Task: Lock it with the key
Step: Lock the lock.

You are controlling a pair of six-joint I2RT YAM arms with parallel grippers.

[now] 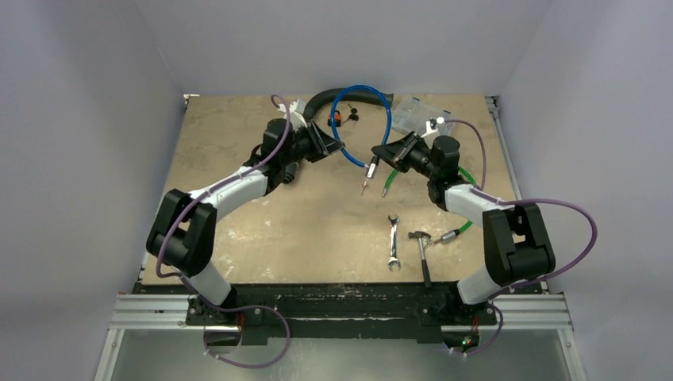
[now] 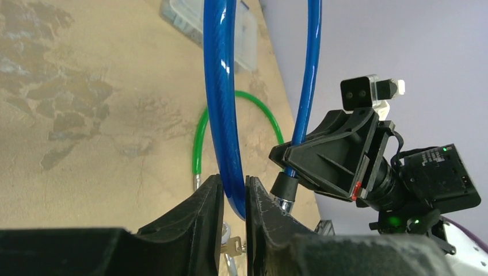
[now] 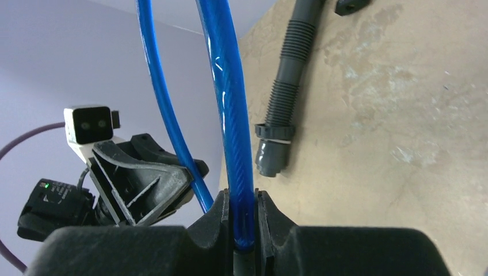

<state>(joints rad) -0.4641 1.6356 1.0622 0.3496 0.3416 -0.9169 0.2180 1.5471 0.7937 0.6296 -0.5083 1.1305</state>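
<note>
A blue cable lock [image 1: 361,90] arcs in a loop above the back of the table, held up between both arms. My left gripper [image 2: 233,179] has its fingers shut around one stretch of the blue cable [image 2: 220,103]. Below those fingers a small brass key [image 2: 232,246] shows on a ring. My right gripper [image 3: 243,194] is shut on the cable [image 3: 229,98] just above its dark collar. The black collar and metal pin [image 2: 285,192] hang under the right gripper in the left wrist view. From above, the grippers [image 1: 332,147] [image 1: 389,151] face each other.
A black corrugated hose [image 1: 324,100] and a clear plastic box [image 1: 417,115] lie at the back. A green cable [image 1: 470,178] curves on the right, its metal tip near the middle. A wrench [image 1: 393,242] and a hammer [image 1: 423,254] lie near the front edge.
</note>
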